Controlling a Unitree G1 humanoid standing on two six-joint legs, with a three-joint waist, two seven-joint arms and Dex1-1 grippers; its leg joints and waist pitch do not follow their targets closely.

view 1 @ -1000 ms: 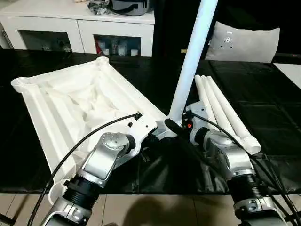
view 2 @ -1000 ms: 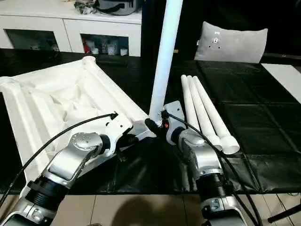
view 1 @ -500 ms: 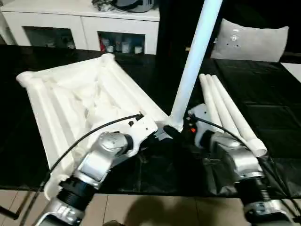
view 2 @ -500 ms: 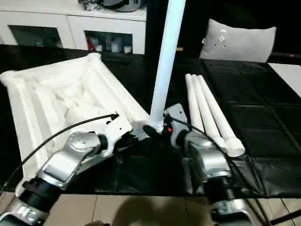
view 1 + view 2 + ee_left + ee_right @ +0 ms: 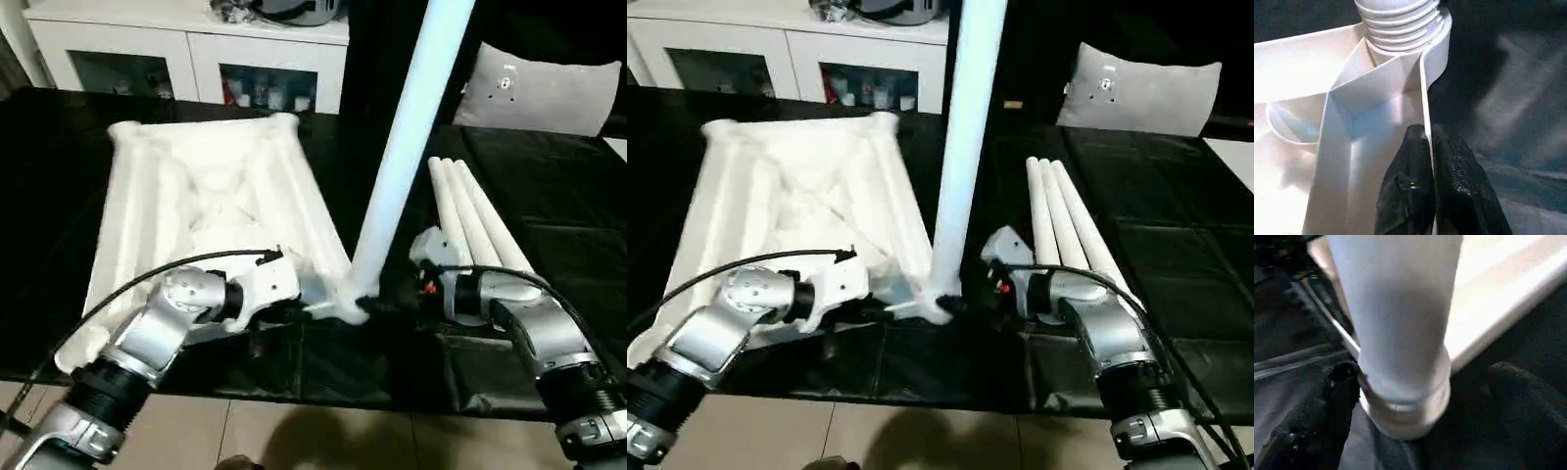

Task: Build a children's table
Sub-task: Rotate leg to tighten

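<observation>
Standing leg (image 5: 407,157) in corner socket (image 5: 1436,36)

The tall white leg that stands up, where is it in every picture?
Left eye: upright leg, right of centre.
Right eye: centre.
Left wrist: threaded base in the corner socket.
Right wrist: centre, between the fingers.
Shared landmark: corner socket.

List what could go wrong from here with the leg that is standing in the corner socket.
1. The upright leg leans, and the right end effector is open around its base, its fingers not clamping it; it may tip if not fully seated.
2. The left end effector pinches only the thin edge of the tabletop; a slip could shift the socket.
3. A falling leg could hit the three spare legs beside it.
</observation>
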